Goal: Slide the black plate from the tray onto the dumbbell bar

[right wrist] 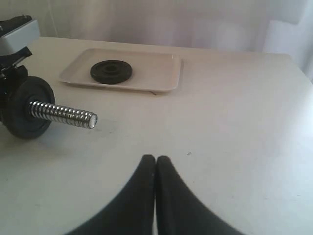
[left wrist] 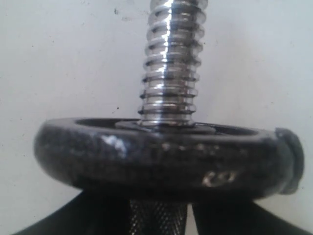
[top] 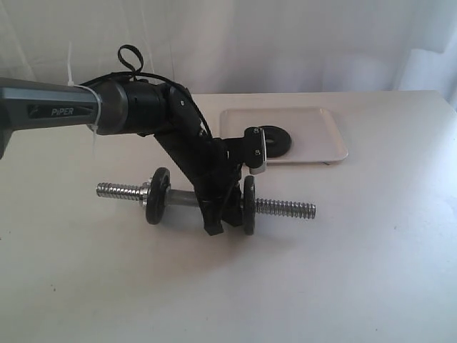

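Status: clamping chrome threaded dumbbell bar (top: 285, 209) between two mounted black discs (top: 158, 195) in left gripper (top: 216, 213); idling right gripper (right wrist: 155, 166) pinched shut, empty; leaving flat round black plate (right wrist: 98, 72) lying in pale plastic tray (right wrist: 161, 73).

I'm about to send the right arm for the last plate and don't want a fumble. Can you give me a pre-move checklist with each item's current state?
1. Black plate lying flat in the tray, hole facing up: ok.
2. Right gripper open for the pick: not ok, its fingertips are pressed together.
3. Left gripper steadying the dumbbell bar: ok, it clamps the middle between the two mounted plates.
4. Bare thread beyond the mounted plate on the tray side: ok.
5. Bar resting on the table or lifted: resting.
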Action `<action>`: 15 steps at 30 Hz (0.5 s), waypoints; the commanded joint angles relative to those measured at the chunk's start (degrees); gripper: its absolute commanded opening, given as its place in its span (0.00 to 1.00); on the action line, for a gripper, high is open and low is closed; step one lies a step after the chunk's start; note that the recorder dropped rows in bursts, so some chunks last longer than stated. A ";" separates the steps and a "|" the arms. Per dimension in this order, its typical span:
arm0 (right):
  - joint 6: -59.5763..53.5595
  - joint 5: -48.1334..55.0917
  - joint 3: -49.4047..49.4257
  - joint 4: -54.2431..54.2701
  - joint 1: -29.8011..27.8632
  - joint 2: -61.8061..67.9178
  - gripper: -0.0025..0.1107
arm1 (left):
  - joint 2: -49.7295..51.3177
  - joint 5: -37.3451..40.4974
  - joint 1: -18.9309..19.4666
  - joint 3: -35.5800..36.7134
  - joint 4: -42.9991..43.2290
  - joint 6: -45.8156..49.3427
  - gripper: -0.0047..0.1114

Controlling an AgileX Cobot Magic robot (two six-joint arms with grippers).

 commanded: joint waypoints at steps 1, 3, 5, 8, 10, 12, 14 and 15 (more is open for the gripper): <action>-0.08 -0.55 0.29 -0.33 -0.11 -0.24 0.02 | -0.31 1.67 -0.30 0.17 -1.00 -1.17 0.04; -0.08 -0.55 0.29 -0.33 -0.11 -0.24 0.02 | -0.31 1.67 -0.30 0.17 0.11 -1.17 0.04; -0.08 -0.55 0.29 -0.33 -0.11 -0.24 0.02 | -0.31 1.67 -0.30 0.17 0.11 -1.17 0.04; -0.08 -0.55 0.29 -0.33 -0.11 -0.24 0.02 | -0.31 1.56 -0.30 0.17 -0.02 -1.17 0.04; -0.08 -0.55 0.29 -0.33 -0.11 -0.24 0.02 | -0.31 1.56 -0.30 0.17 -0.02 -1.17 0.04; -0.08 -0.55 0.29 -0.33 -0.11 -0.24 0.02 | -0.31 1.56 -0.30 0.17 -0.02 -1.17 0.04; -0.08 -0.55 0.29 -0.33 -0.11 -0.24 0.02 | -0.31 1.56 -0.30 0.17 -0.02 -1.17 0.04; -0.08 -0.55 0.29 -0.33 -0.11 -0.24 0.02 | -0.31 1.70 -0.30 0.17 -0.02 -1.17 0.04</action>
